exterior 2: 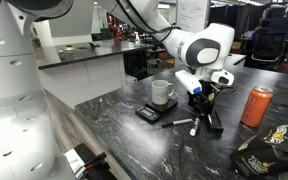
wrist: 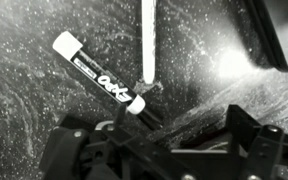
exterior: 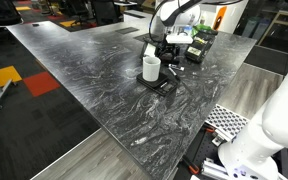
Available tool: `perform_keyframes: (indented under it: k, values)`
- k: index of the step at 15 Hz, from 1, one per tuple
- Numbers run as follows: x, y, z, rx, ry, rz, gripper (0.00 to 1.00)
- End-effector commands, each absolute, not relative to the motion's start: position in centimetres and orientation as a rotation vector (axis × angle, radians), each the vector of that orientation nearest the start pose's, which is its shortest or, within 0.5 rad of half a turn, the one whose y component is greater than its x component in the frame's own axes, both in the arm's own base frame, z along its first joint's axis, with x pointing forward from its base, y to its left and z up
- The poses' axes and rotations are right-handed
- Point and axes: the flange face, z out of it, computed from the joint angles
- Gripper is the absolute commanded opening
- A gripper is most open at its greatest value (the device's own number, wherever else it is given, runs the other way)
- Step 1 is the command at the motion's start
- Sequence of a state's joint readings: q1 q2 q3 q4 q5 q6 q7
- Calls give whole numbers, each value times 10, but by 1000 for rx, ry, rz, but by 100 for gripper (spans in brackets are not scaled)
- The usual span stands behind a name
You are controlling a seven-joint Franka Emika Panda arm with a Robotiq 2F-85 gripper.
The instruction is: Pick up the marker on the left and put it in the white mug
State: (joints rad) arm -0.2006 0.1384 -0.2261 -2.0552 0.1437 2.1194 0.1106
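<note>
Robot hand (exterior 2: 202, 115) is low over the dark marbled surface (exterior 2: 114, 140), near the small white cylindrical mug (exterior 2: 162, 93). The mug stands upright on a flat dark square pad (exterior 2: 147, 114). The black marker with a white cap (wrist: 99, 75) lies flat and slanted on the surface, with its black end at the hand in the wrist view. A thin white marker (wrist: 148, 40) lies just beside it. The hand is open. An orange-red can (exterior 2: 256, 105) stands well apart.
</note>
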Motion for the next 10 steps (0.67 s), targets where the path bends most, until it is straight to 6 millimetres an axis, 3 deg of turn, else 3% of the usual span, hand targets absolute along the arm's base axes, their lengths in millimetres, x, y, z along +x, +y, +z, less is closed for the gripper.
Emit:
perform_keyframes:
  k: [1,10]
  values:
    - [506,-213,376,-2891,886,227,100]
    - [471,-200,426,-2881,850,360,100]
